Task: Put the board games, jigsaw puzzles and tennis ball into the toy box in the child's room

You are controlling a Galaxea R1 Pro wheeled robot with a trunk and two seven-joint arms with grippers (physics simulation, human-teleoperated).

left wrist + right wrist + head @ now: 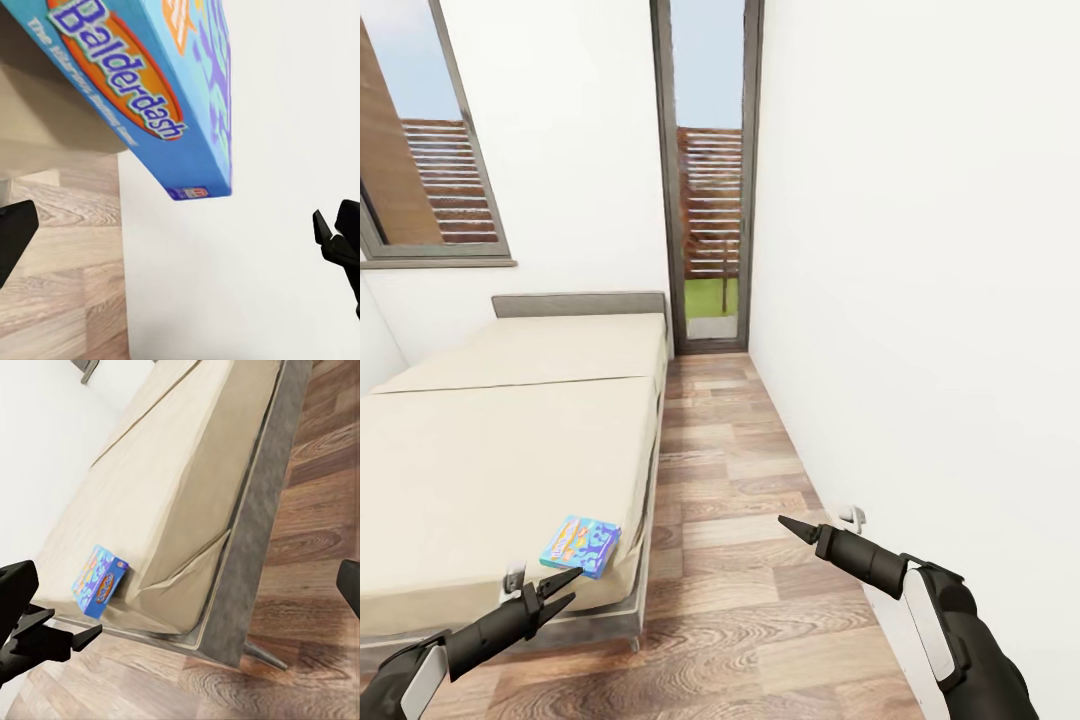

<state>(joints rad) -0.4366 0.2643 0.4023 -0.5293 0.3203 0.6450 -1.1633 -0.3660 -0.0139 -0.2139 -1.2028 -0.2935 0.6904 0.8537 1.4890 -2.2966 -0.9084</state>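
One board game is in sight: a blue Balderdash box point(581, 545) lying flat on the near right corner of the bed point(480, 450), close to the mattress edge. The left wrist view shows the same box point(142, 90) up close, with blue lettering on an orange oval and blue sides. The right wrist view shows it point(100, 580) at the corner of the beige cover, above the dark grey frame.

Left gripper point(555, 590): positioned low at the foot of the bed, just short of the box and not touching it. Its fingers are parted, with nothing between them. In the left wrist view the two dark fingertips point(15, 236) stand wide apart at either edge, the box ahead of them and clear of both.

Bed: beige cover, grey headboard point(578, 303) against the white far wall, a window point(430, 140) above it at the left.

Floor point(750, 560): wood planks run along the right of the bed to a tall dark-framed glazed door point(708, 170).

Right gripper point(796, 528): held over the floor near the white right-hand wall, well apart from the box. Whether its jaws are open cannot be told from the head view; its wrist view shows dark fingers point(15, 585) spread to both edges with nothing held.
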